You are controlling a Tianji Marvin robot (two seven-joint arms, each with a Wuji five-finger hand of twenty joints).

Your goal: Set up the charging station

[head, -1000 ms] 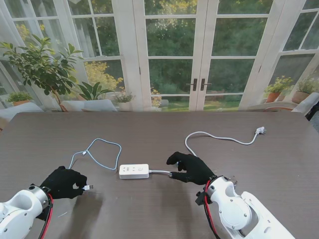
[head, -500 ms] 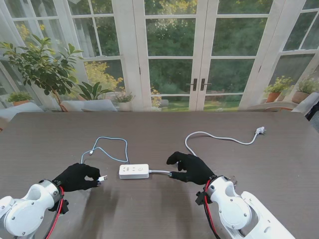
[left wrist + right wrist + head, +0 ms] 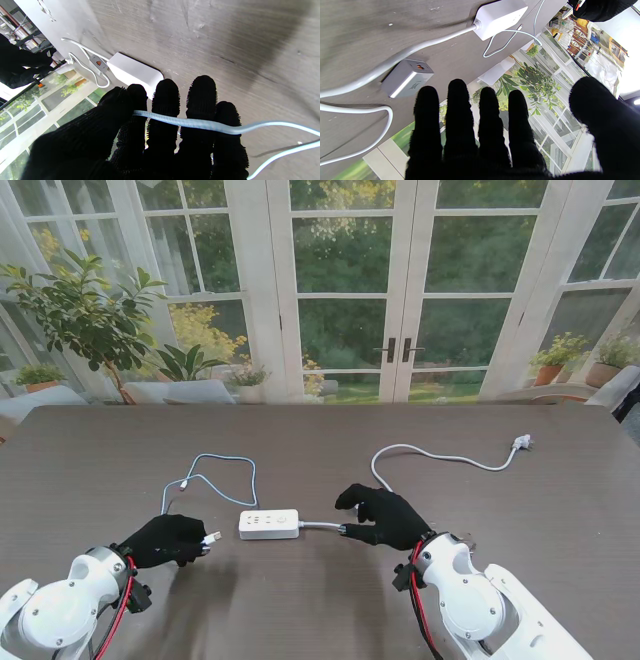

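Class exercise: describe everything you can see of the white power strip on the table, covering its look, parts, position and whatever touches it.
The white power strip is a small rounded rectangular block, apparently smooth plastic, lying flat on the dark wood-grain table between the two hands. Its top face shows small sockets and a round button. A white power cord leaves its right end, passes under the right hand and curves away to a plug. The left hand brings a light-blue cable's connector close to its left end, not yet touching.
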